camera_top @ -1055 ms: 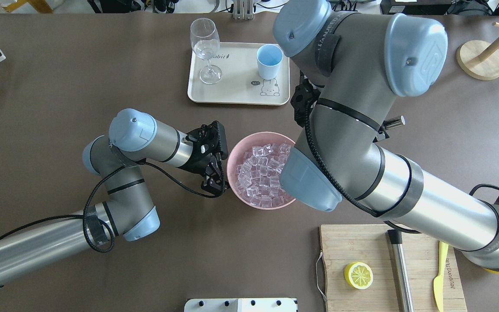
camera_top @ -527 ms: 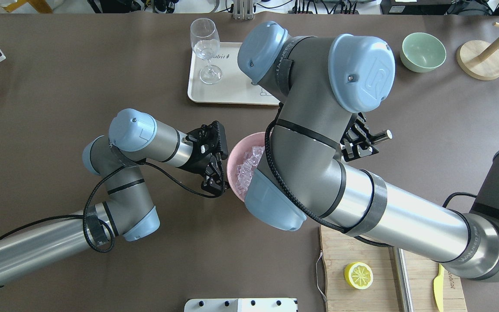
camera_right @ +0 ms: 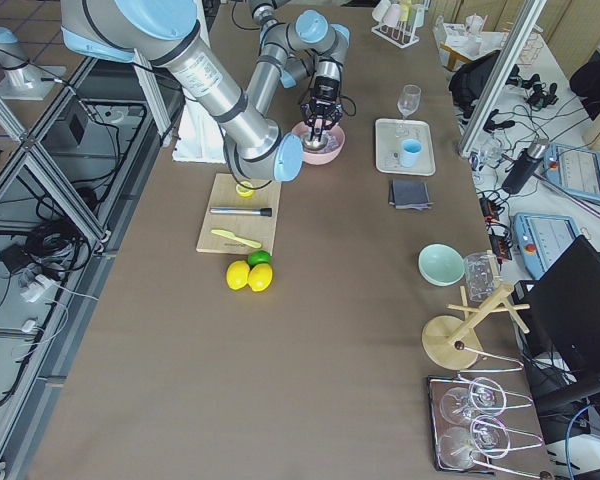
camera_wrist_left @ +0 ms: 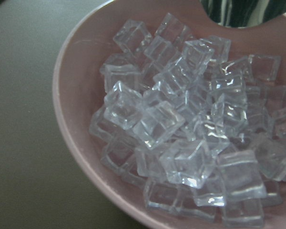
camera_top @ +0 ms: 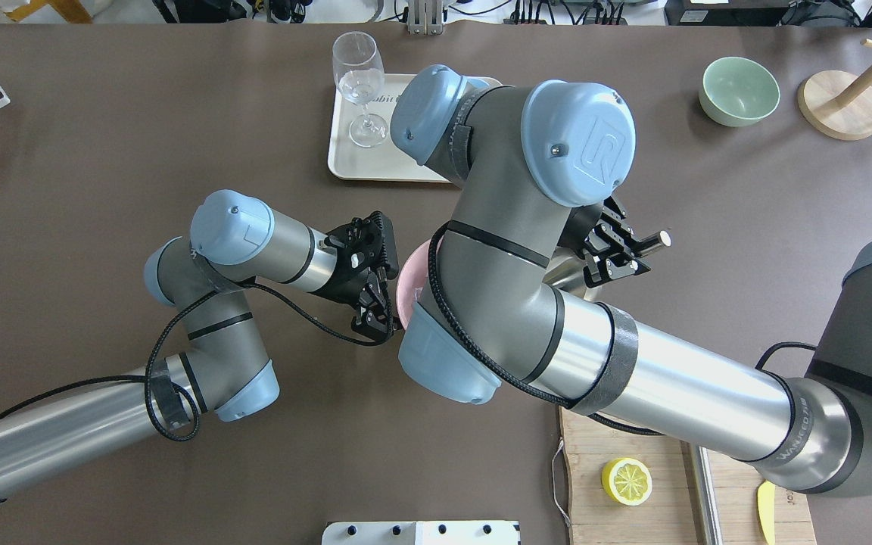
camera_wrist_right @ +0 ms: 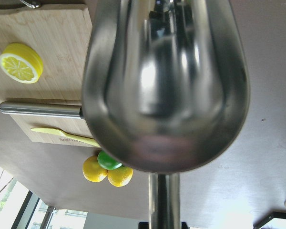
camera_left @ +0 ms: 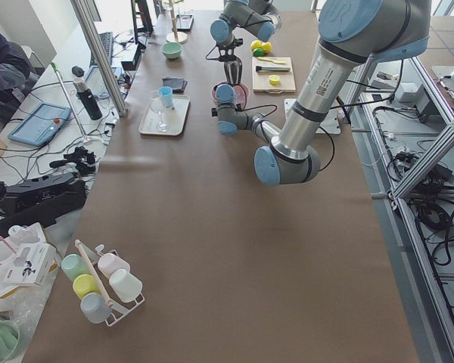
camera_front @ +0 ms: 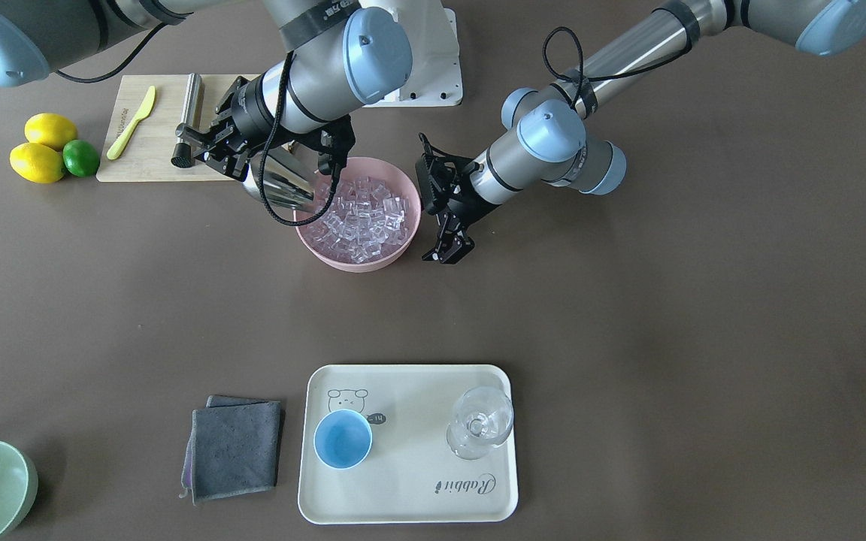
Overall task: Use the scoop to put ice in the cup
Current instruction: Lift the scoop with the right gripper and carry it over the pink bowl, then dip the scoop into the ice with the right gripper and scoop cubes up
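Observation:
The ice [camera_front: 361, 214] fills a pink bowl [camera_front: 358, 259] in mid-table; the left wrist view shows the ice cubes [camera_wrist_left: 190, 133] close up. My right gripper [camera_front: 219, 146] is shut on the handle of the steel scoop [camera_front: 279, 184]. The trough hangs tilted at the bowl's rim on the cutting-board side. In the right wrist view the scoop [camera_wrist_right: 167, 86] is empty. My left gripper [camera_front: 448, 244] is open beside the bowl's other side. The light-blue cup [camera_front: 343, 439] stands empty on the tray; my right arm hides it in the overhead view.
A cream tray [camera_front: 403, 481] holds the cup and a wine glass [camera_front: 479, 424]. A grey cloth [camera_front: 234, 447] lies beside it, and a green bowl [camera_top: 739, 91] beyond. A cutting board [camera_front: 147, 150] carries a steel rod [camera_front: 192, 94] and yellow knife [camera_front: 132, 120]. Lemons and a lime [camera_front: 81, 158] are nearby.
My right arm has shifted a little by the pink bowl, with the scoop at the rim; it now hides cup and ice in the overhead view. The left arm is still.

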Tool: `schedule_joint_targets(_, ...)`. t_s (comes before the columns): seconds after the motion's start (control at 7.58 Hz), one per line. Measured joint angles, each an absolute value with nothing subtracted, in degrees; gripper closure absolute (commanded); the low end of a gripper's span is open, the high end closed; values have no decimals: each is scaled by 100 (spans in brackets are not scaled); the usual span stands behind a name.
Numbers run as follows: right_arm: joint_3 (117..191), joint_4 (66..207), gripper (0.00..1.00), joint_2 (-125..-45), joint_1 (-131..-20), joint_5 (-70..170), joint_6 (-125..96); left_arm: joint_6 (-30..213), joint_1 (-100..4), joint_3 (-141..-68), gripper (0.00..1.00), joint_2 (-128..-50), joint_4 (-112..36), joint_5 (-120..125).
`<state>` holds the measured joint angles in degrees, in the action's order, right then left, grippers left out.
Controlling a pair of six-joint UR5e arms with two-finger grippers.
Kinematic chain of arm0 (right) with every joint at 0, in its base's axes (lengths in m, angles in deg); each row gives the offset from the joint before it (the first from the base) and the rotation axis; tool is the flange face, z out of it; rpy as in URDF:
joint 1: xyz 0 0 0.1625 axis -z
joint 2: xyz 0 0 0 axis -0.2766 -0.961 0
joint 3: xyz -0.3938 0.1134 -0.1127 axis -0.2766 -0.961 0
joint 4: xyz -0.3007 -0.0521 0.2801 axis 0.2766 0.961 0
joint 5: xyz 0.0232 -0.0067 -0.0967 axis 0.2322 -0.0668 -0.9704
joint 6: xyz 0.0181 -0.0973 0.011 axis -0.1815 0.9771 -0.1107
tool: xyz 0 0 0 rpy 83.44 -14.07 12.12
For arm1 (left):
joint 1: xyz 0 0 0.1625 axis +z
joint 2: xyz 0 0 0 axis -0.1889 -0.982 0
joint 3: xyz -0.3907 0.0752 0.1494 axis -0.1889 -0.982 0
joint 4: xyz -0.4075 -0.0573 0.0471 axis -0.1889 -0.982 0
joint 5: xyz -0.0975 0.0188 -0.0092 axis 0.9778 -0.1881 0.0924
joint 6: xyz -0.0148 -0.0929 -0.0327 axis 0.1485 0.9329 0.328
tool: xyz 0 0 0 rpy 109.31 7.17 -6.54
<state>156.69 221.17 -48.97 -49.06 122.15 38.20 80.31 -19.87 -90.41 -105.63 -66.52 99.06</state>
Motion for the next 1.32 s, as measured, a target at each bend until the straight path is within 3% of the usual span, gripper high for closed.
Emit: schedule_joint_targets(1.32, 14728, 21234, 100, -4681, -4674, 12064, 3279, 8031, -1971, -9041, 2, -10563, -6652, 9898)
